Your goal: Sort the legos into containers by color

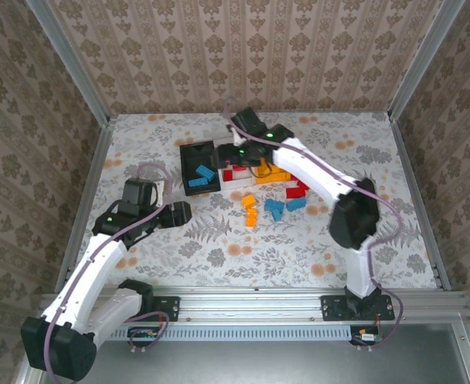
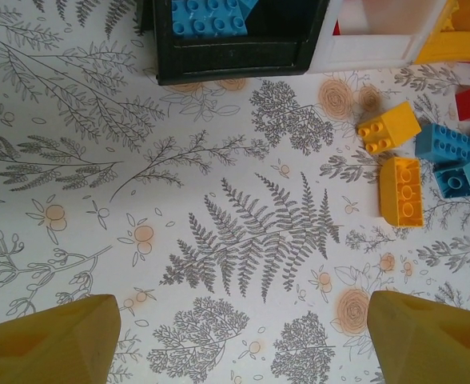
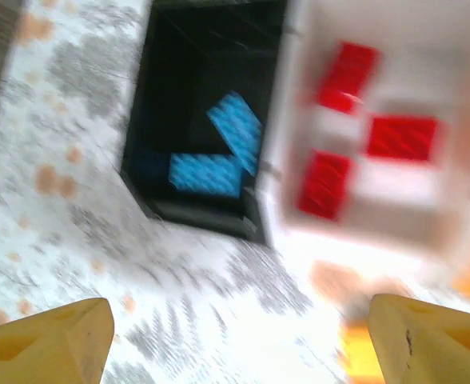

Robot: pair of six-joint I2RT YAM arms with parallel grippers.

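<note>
Blue legos lie in black bin, red legos in white bin | loose bricks, orange, blue and red, crowd the table in front of the bins | right gripper spread, empty, above bins | left gripper spread, empty, over bare table | risk: wide jaws pinch two colours; a low pass clips a bin wall.

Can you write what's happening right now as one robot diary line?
left gripper: open, empty | right gripper: open, empty | black bin: blue legos | white bin: red legos | loose legos: on table
</note>
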